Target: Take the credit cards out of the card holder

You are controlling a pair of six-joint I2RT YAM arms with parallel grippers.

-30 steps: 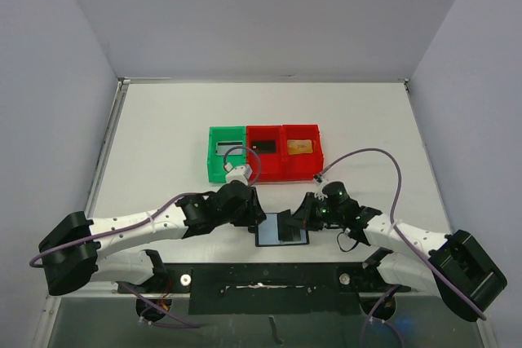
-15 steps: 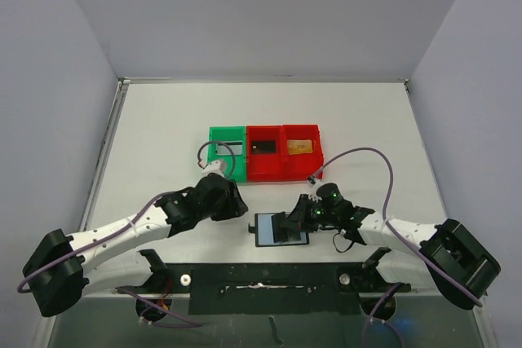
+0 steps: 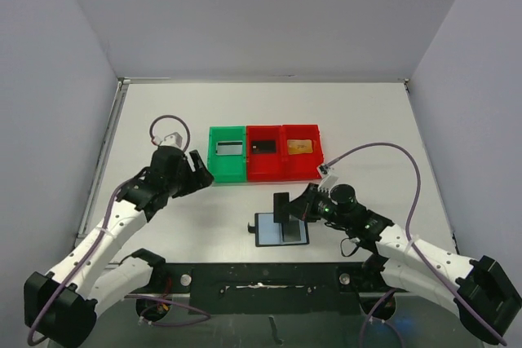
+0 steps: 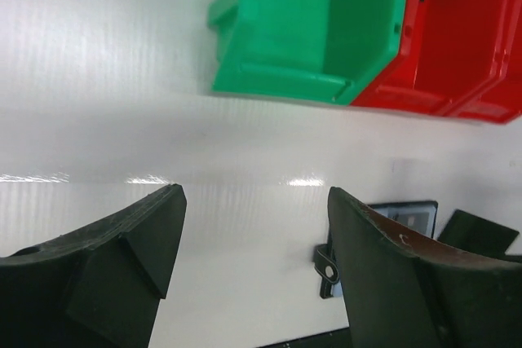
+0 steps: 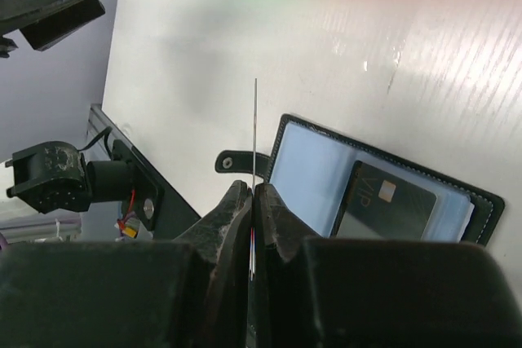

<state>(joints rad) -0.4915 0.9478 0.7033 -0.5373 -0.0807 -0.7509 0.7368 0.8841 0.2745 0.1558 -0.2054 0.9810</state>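
Note:
The card holder [image 3: 269, 232] lies open on the table, blue-grey pockets up, closure tab [image 5: 232, 160] to its left. A dark credit card [image 5: 383, 201] marked VIP sits in its right pocket. My right gripper [image 3: 298, 204] is shut on a black card [image 3: 281, 204], held upright just above the holder; in the right wrist view this card [image 5: 255, 120] shows edge-on between the fingers of the right gripper [image 5: 253, 189]. My left gripper [image 3: 196, 170] stands open and empty, well left of the holder. In its wrist view the left gripper [image 4: 254, 201] frames bare table, the holder [image 4: 408, 213] at lower right.
Behind the holder stand three joined bins: a green bin [image 3: 214, 165] with a greyish card [image 3: 229, 148], a red bin [image 3: 263, 166] with a black card [image 3: 263, 147], and a second red bin [image 3: 300, 166] with a tan-gold card [image 3: 300, 147]. The green bin [image 4: 310, 30] is close ahead of the left gripper.
My left arm has drawn back from the holder to the far left, its jaws opening wider. My right gripper has lifted the black card upright above the holder.

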